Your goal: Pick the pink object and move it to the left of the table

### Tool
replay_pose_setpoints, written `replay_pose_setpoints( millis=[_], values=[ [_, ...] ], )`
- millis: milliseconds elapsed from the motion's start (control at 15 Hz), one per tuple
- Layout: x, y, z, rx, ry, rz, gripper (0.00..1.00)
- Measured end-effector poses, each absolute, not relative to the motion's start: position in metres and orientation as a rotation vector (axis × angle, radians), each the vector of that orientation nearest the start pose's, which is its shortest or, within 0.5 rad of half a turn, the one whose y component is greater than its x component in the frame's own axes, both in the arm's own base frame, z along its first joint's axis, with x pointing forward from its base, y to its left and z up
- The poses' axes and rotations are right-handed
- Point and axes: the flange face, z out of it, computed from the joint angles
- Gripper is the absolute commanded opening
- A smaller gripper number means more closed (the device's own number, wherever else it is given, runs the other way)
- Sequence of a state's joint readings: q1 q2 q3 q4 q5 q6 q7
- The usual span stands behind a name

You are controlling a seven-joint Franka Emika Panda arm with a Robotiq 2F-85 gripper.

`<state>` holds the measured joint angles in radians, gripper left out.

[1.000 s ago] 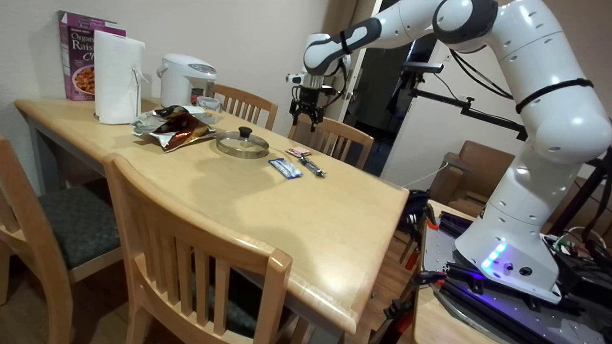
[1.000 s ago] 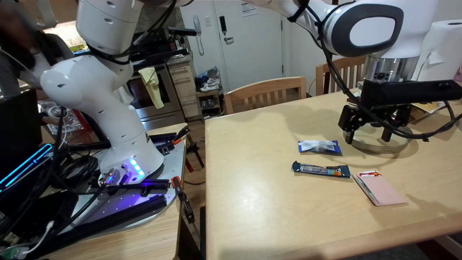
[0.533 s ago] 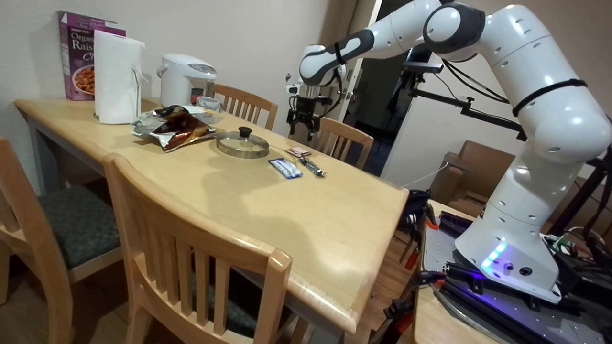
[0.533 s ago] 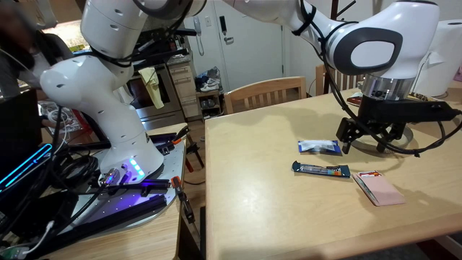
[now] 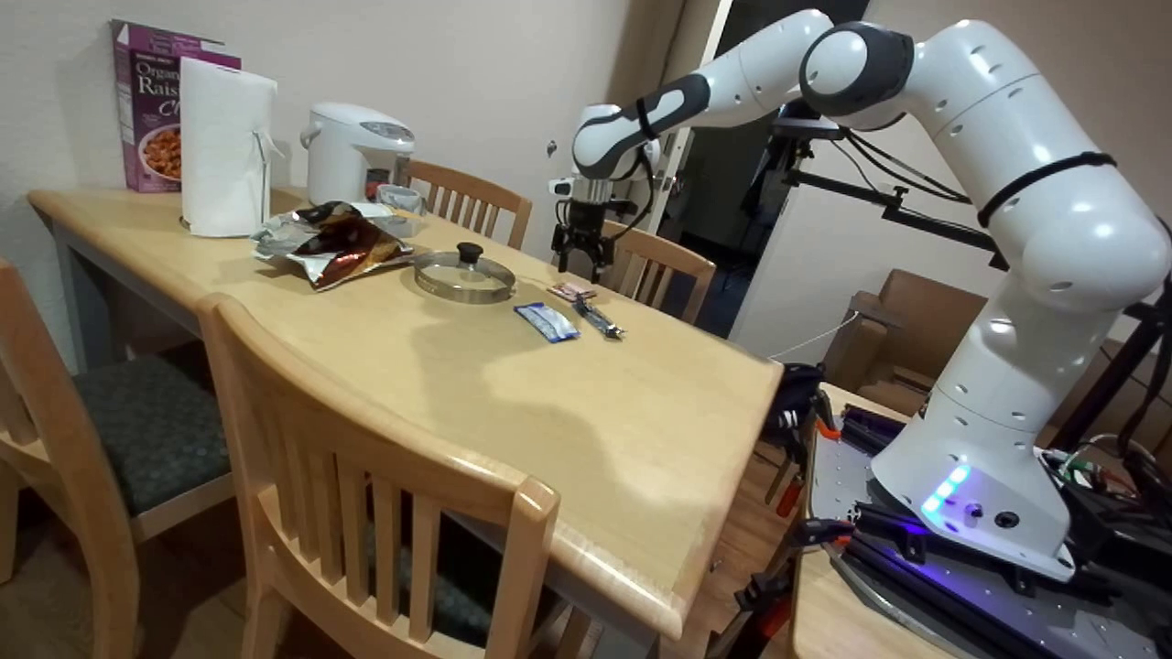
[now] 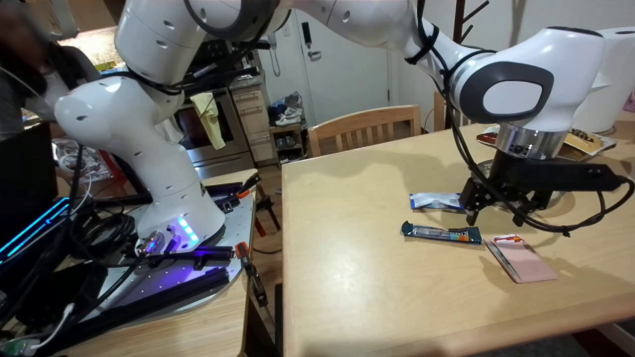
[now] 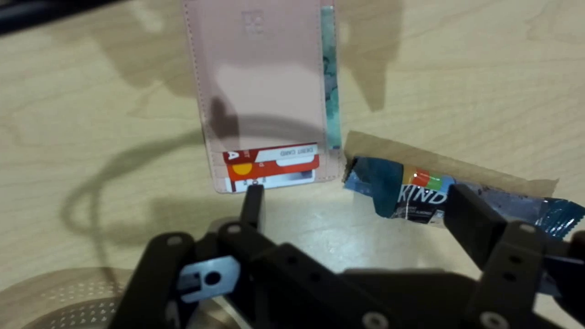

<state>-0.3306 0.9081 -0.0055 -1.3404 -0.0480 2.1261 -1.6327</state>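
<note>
Comes lower toward pink card wallet (image 7: pixel 269 91) with gripper (image 7: pixel 356 196) spread apart, holding nothing; probably lining up pick.

My gripper (image 5: pixel 580 273) hangs, jaws apart, near pink object (image 5: pixel 569 291) on table (image 5: pixel 659 394); I see knobbed lid (image 5: pixel 461 277) between foil bag (image 5: pixel 334 247) and blue-white packet (image 5: pixel 547 323).

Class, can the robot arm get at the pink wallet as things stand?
Probably yes: the open gripper hangs nearby, above the table, and nothing covers the pink wallet; the snack bar lies beside it.
</note>
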Motion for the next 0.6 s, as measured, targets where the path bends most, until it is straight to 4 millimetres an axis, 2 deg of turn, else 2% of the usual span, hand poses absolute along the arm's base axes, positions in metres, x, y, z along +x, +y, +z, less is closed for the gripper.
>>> replay_pose_setpoints(
  millis=[333,600],
  values=[
    [0.678,-0.250,0.161,-2.412,-1.862,0.170,1.00],
    [0.679,-0.253,0.162,-2.375,-1.892,0.174,1.00]
  ],
)
